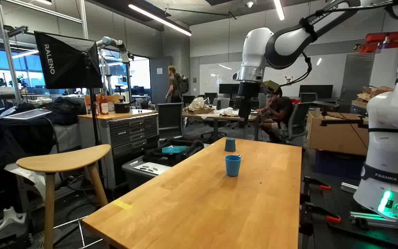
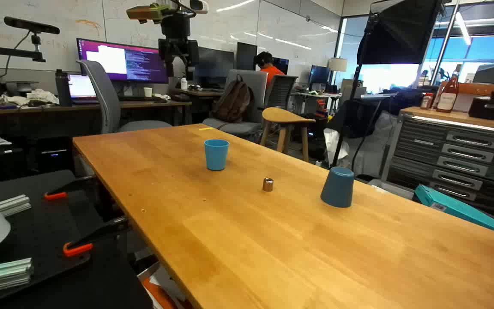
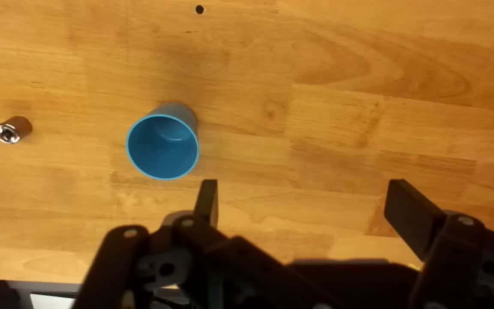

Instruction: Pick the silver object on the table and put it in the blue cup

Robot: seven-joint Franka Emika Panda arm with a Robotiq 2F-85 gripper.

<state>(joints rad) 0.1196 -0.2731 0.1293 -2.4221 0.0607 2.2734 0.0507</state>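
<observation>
The silver object point(image 2: 268, 184) is a small shiny metal cylinder standing on the wooden table. It also shows at the left of the wrist view point(image 3: 14, 129); in an exterior view only a bit point(image 1: 239, 156) shows behind the cup. The blue cup point(image 1: 233, 166) stands upright, mouth up, and shows in an exterior view point(image 2: 216, 155) and the wrist view point(image 3: 162, 148), where its visible inside is empty. My gripper point(image 3: 302, 184) is open with nothing between its fingers. It hangs high above the table in both exterior views point(image 1: 243, 119) point(image 2: 179, 71).
A darker blue cup point(image 2: 338, 187) stands upside down near the table edge, beyond the silver object from the upright cup; it also shows in an exterior view point(image 1: 230, 144). Yellow tape point(image 1: 123, 204) marks one table end. Clamps point(image 2: 77, 249) grip the table's robot side.
</observation>
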